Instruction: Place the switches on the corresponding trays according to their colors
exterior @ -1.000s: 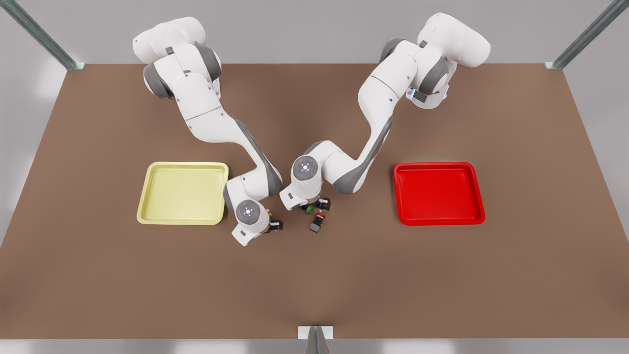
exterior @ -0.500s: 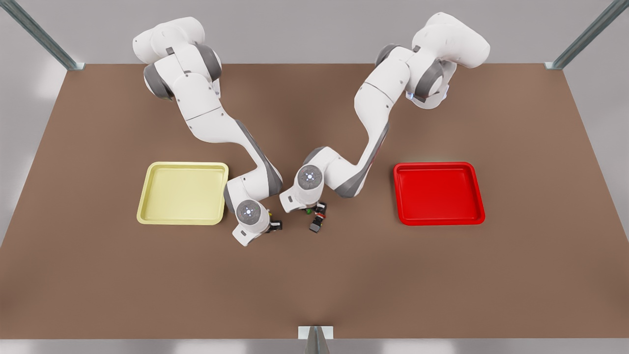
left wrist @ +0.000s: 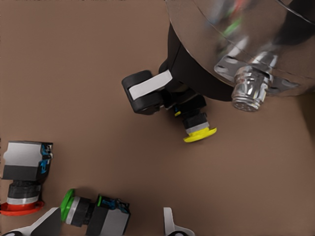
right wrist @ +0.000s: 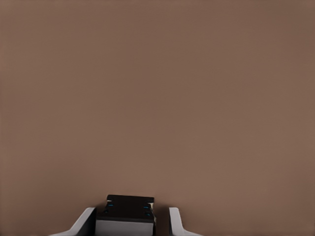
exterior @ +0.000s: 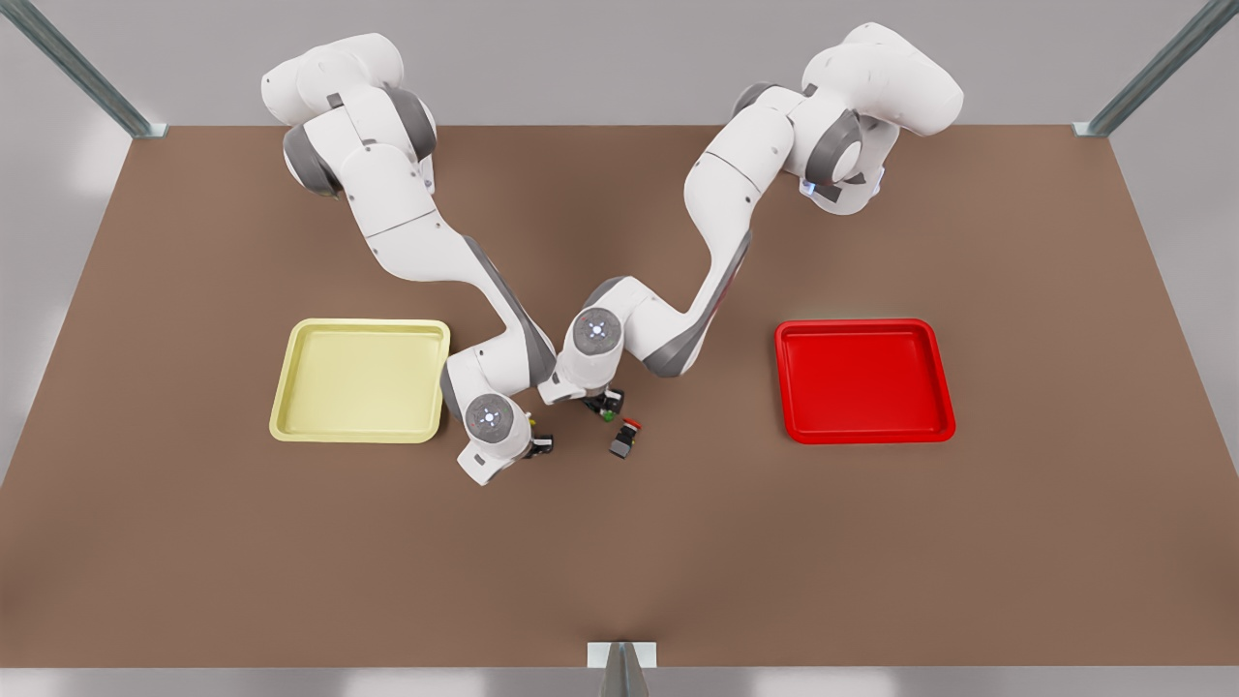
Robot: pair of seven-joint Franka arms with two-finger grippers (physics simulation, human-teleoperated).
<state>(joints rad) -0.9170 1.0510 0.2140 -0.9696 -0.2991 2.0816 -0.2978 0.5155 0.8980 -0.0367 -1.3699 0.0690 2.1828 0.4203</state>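
Observation:
The pale yellow tray (exterior: 360, 382) lies at the front view's left and the red tray (exterior: 864, 380) at its right, both bare. Between them, my right gripper (exterior: 535, 445) is low at the table, shut on the yellow switch (left wrist: 199, 133), whose dark body (right wrist: 125, 216) sits between the fingers. My left gripper (exterior: 605, 407) hovers open over the green switch (left wrist: 93, 214), one finger on each side of it. The red switch (exterior: 624, 438) lies free on its side just beside the green one (exterior: 609, 416).
The brown table (exterior: 619, 561) stretches wide toward the front edge. Metal frame posts (exterior: 621, 668) stand at the front middle and the back corners. The two forearms come close together above the switches.
My left gripper has shifted toward the front view's left and back, away from the red switch and onto the green one. The right gripper has stayed in place.

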